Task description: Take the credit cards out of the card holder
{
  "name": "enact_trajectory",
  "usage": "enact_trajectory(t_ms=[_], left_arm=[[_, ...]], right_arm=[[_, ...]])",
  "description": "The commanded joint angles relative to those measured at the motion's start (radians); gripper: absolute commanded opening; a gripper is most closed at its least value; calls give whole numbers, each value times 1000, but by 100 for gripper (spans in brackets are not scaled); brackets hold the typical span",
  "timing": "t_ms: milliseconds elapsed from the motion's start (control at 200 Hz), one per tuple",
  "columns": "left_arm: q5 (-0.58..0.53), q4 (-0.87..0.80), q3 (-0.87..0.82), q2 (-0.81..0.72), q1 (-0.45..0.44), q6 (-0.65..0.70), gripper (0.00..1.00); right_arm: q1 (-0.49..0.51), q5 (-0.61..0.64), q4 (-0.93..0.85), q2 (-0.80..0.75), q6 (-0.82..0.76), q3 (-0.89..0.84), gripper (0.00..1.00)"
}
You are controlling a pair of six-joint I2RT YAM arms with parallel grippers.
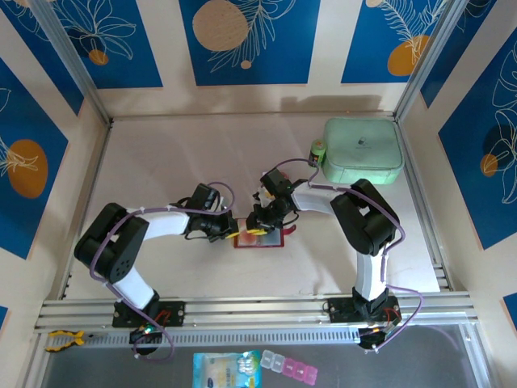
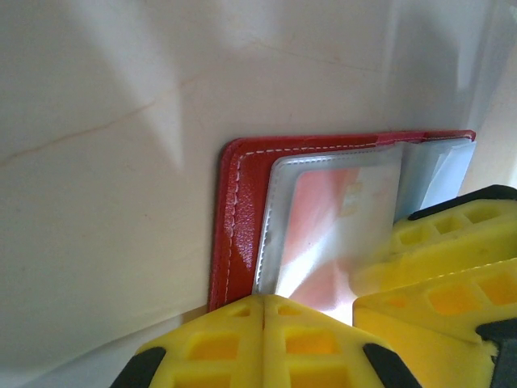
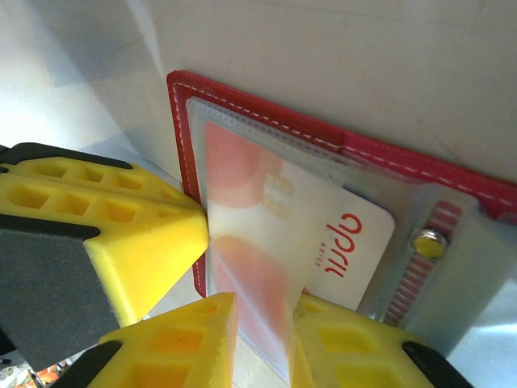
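Left claw [image 2: 265, 343] closed tight, pinning wallet [image 2: 234, 218] edge to table [image 1: 161, 162], mid-table. Right claw [image 3: 266, 343] narrow, part open over clear pocket [image 3: 452, 299]. Step: extracting first card. Next: nip card, straight pull along pocket, wallet pinned.

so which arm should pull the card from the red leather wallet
right: the right gripper is part open over the clear pocket holding the orange-and-white credit card, while the shut left gripper presses on the red leather wallet.
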Motion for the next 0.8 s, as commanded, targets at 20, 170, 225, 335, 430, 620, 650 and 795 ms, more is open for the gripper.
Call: enact_trajectory(t_ms=[20,170,225,335,430,620,650,795], left_arm=[[0,-37,-16,-7,6,-7,0],[-2,-52,-6,-7,7,1,0],[-4,-58,-6,-9,7,3,0],[-7,-59,-7,-7,7,3,0],[-8,-56,-8,-8,7,2,0],[-12,-70,-2,-18,6,4,0],[-13,-75,0,-20,6,5,0],[-12,-88,17,-37,6,10,0]], right_arm=[[7,3,-42,20,-4,19,23],[3,70,-113,12,-28,29,23],[1,90,-132,5,-39,31,23],[-3,113,-160,-2,-58,39,23],[-2,122,-173,-10,-71,44,23],[3,131,-181,-35,-94,48,23],[4,128,-178,-40,-98,48,23],[6,114,-162,-68,-107,44,23]])
